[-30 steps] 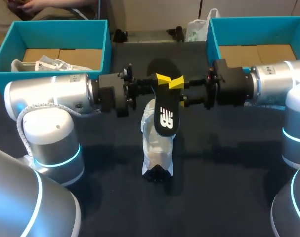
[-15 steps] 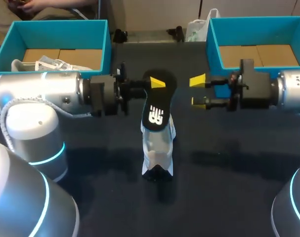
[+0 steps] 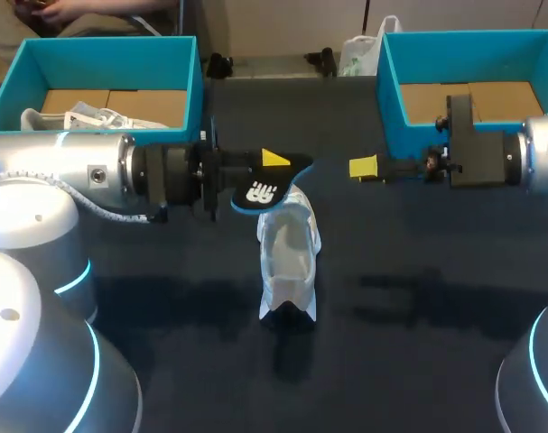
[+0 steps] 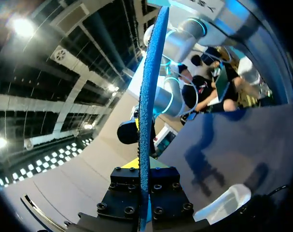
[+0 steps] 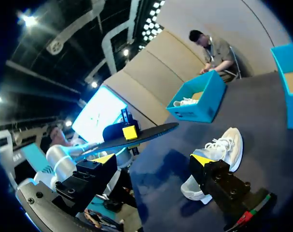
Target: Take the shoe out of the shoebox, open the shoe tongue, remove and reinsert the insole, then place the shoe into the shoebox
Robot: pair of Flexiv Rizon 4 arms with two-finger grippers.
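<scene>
The left end effector (image 3: 274, 164) is pinched tight on the black insole (image 3: 260, 191) — just above the white shoe (image 3: 287, 262) on the tabletop (image 3: 418, 316). The right end effector (image 3: 364, 168) is wide open — holding nothing.

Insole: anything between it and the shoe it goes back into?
Nothing visible. The insole, clamped in the left gripper, hangs over the toe end of the shoe with only air between them. The right gripper is open and off to the side, clear of both.

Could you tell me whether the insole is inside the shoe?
Out: the left gripper holds the insole in the air, apart from the shoe.
</scene>
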